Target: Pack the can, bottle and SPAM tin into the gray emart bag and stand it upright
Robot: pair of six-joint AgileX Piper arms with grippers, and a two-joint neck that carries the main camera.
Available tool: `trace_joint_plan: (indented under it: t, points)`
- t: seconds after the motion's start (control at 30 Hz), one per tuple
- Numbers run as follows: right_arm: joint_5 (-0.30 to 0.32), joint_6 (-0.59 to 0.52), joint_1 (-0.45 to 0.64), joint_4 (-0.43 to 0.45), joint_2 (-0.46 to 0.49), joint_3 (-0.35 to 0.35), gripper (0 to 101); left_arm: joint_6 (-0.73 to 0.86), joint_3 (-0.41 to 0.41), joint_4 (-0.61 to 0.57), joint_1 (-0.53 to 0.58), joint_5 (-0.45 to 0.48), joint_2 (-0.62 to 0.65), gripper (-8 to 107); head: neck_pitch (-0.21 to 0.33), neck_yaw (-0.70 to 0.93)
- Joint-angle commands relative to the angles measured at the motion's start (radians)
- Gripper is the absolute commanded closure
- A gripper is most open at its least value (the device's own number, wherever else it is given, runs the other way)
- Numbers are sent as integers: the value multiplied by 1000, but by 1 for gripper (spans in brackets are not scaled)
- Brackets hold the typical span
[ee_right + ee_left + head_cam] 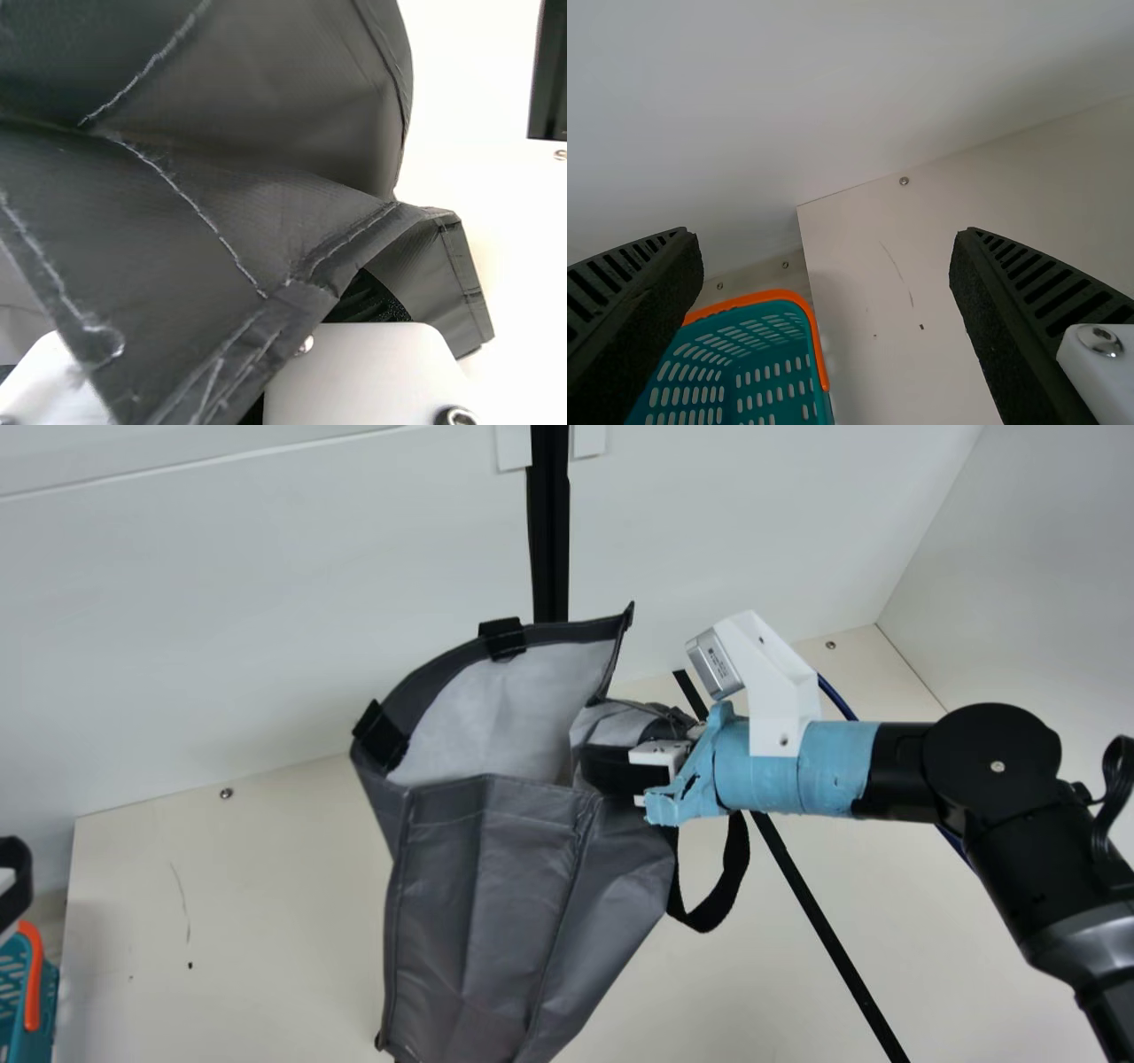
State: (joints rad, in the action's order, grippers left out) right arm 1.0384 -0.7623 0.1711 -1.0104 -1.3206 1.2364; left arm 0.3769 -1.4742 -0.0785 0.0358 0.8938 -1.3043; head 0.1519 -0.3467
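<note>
Gray emart bag (pixel 496 886) left of right claw (pixel 625 755) in main view, nearer it, side rim clamped; long axis roughly down-view, mouth uppermost; left claw (pixel 826 237) apart

A teal plastic basket with slotted walls and an orange rim (pixel 771 294) shows in the left wrist view, and at the left edge of the main view. Beside it lies the cream surface (pixel 266 886), bearing a thin curved scratch (pixel 183 903), a small dark speck (pixel 190 965) and a round metal screw (pixel 226 793) near its back edge. A straight black strip (pixel 824 926) crosses it diagonally. Behind rises a white wall (pixel 266 646) with a vertical black band (pixel 549 540) between two white tabs.
</note>
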Motion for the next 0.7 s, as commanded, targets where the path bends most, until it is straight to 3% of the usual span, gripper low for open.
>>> trace_joint_plan:
  t: [0.0,0.3,0.67]
  points:
    - [-4,12,2,8,5,1,101,0,0,0,0,0,0,9,23,-2]
    - [-23,71,5,83,29,11,101,0,0,0,0,0,0,9,23,-2]
    - [-32,168,24,228,45,72,101,0,0,0,0,0,0,9,23,-2]
